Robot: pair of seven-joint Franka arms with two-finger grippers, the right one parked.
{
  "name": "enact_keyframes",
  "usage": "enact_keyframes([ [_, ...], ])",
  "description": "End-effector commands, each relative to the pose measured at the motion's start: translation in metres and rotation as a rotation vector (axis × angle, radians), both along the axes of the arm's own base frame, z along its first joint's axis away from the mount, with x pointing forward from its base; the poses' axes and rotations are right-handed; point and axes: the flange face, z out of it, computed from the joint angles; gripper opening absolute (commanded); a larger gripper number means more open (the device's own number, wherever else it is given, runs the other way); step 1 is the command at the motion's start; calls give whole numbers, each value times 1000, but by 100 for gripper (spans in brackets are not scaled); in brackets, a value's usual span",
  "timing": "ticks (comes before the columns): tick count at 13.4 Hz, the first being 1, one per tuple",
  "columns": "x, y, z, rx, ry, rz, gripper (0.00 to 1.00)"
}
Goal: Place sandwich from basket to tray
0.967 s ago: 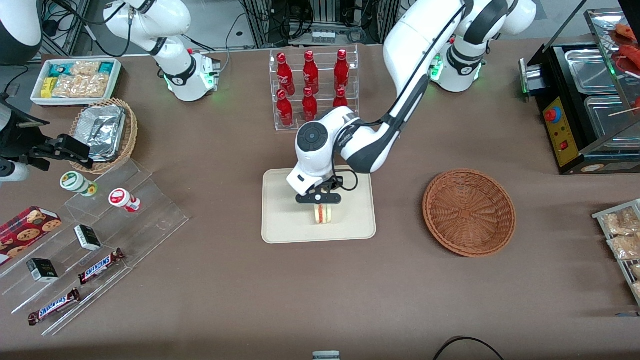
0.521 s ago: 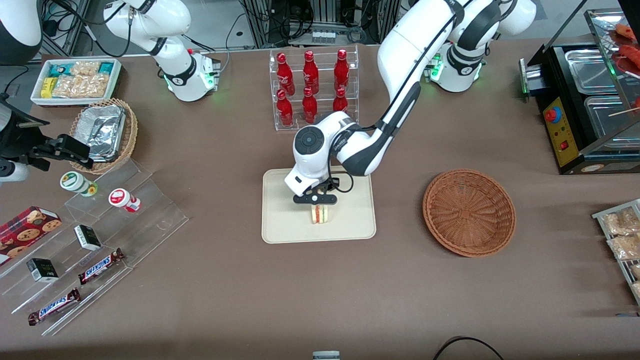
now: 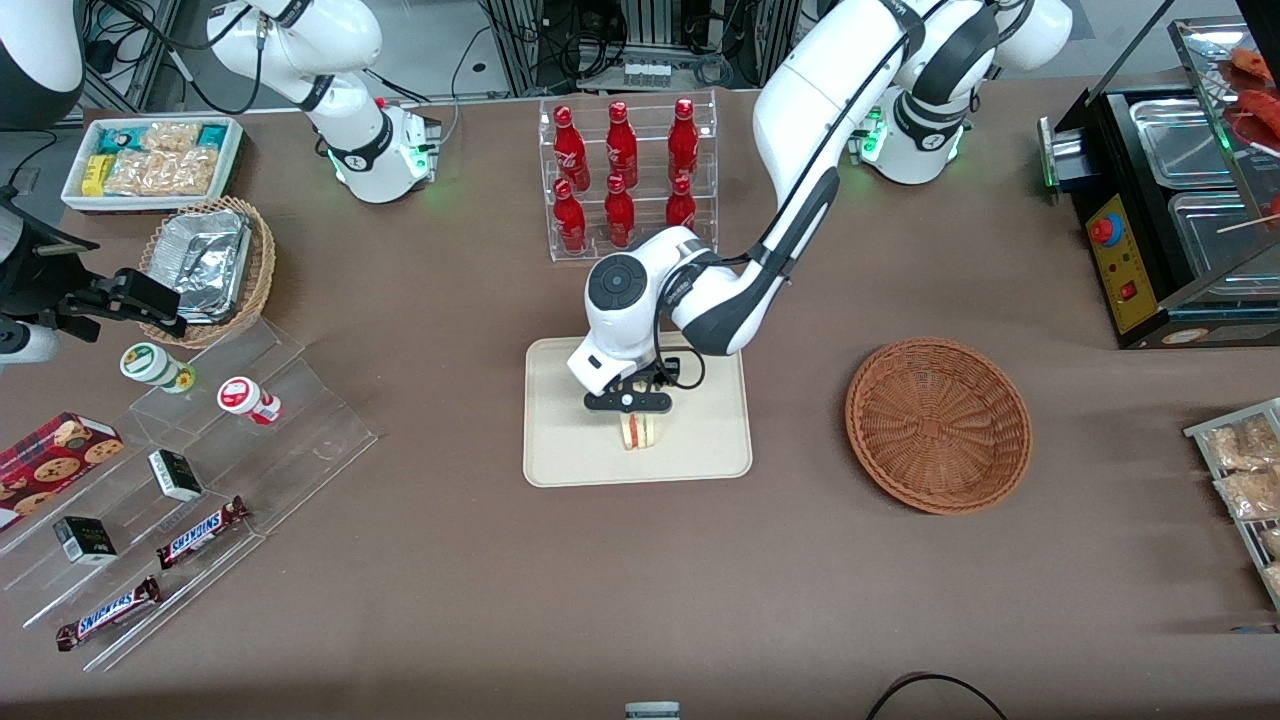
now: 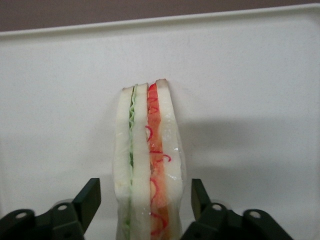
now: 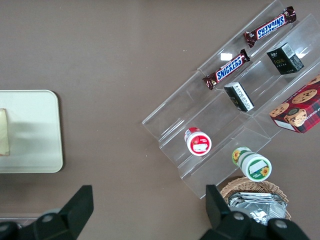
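The sandwich stands on edge on the cream tray, with pale bread and green and red filling layers. In the left wrist view the sandwich sits on the tray between my open fingers, with a gap on each side. My left gripper hangs straight above the sandwich and is open around it. The reddish-brown basket is empty, beside the tray toward the working arm's end. The right wrist view shows the tray's corner and one edge of the sandwich.
A clear rack of red bottles stands farther from the front camera than the tray. Acrylic steps with snack bars, boxes and cups, a tan basket of foil containers and a white snack bin lie toward the parked arm's end.
My gripper and the sandwich have shifted slightly toward the parked arm's end over the tray. The basket has not moved.
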Motion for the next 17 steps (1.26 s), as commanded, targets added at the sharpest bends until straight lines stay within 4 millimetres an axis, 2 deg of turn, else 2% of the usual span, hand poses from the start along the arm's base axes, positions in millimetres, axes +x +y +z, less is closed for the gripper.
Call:
enact_keyframes([
  [1, 5, 1, 39, 6, -48, 20, 100],
  [3, 18, 13, 78, -7, -75, 51, 100],
  [6, 36, 50, 145, 11, -91, 139, 100],
  [8, 53, 95, 199, 24, -85, 205, 100],
  [9, 63, 124, 225, 32, -81, 244, 100],
  [13, 71, 202, 286, 80, -42, 277, 100],
  [15, 79, 258, 318, 68, 2, 252, 100],
  [16, 79, 280, 328, 69, 28, 217, 100],
  [17, 84, 310, 339, 68, 37, 203, 100],
])
